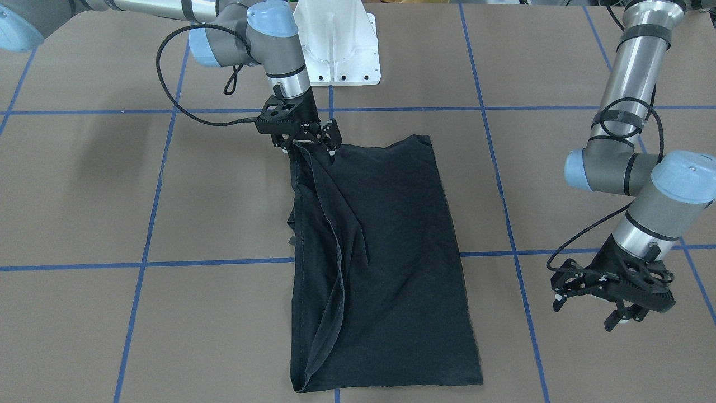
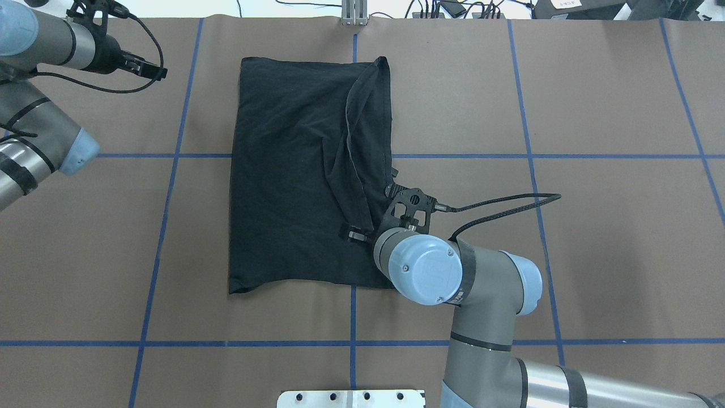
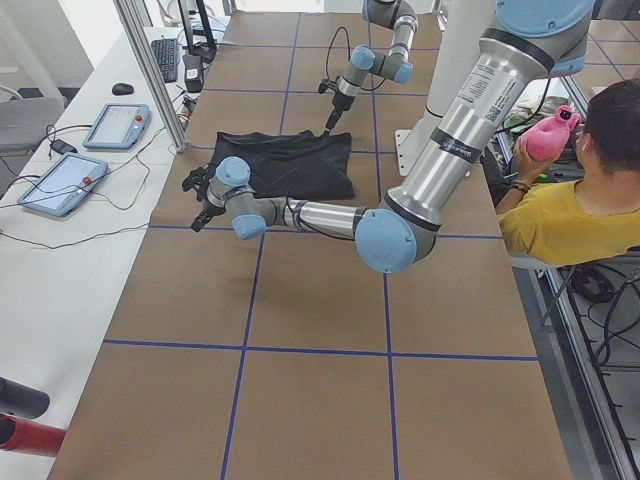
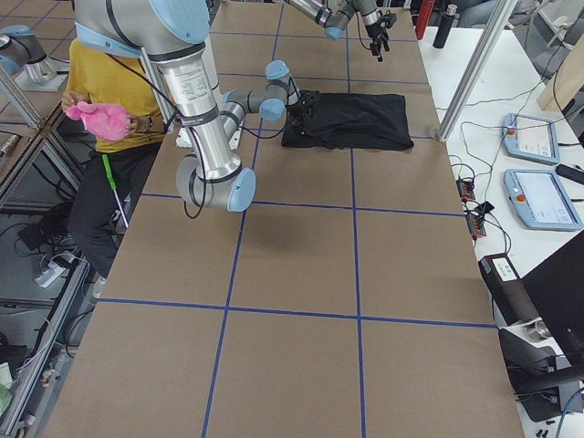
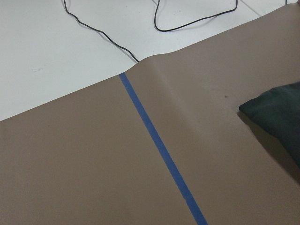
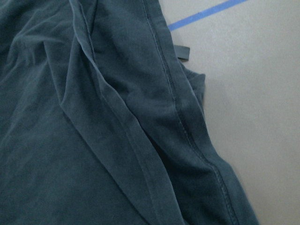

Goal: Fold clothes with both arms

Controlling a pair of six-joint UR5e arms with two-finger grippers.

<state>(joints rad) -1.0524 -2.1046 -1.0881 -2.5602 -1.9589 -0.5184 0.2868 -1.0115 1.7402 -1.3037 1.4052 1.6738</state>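
Brown paper covers the table [image 1: 84,196], ruled by blue tape lines [image 1: 145,263]. Seen from overhead, the black T-shirt [image 2: 283,170] lies at centre as a long rectangle. At its 4 o'clock the right gripper [image 1: 309,146] is open over a raised side edge, and the wrist hides that corner. The left gripper [image 1: 584,314] hangs spread at 10 o'clock, well apart. A white pedestal [image 2: 351,398] stands at 6 o'clock, and a white bench [image 5: 47,47] with cables [image 5: 197,18] at 12. A seated person [image 3: 570,210] holds something pink [image 3: 553,135].

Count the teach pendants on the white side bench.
2: one pendant on the white bench level with the T-shirt, another pendant nearer the camera. More may be hidden.
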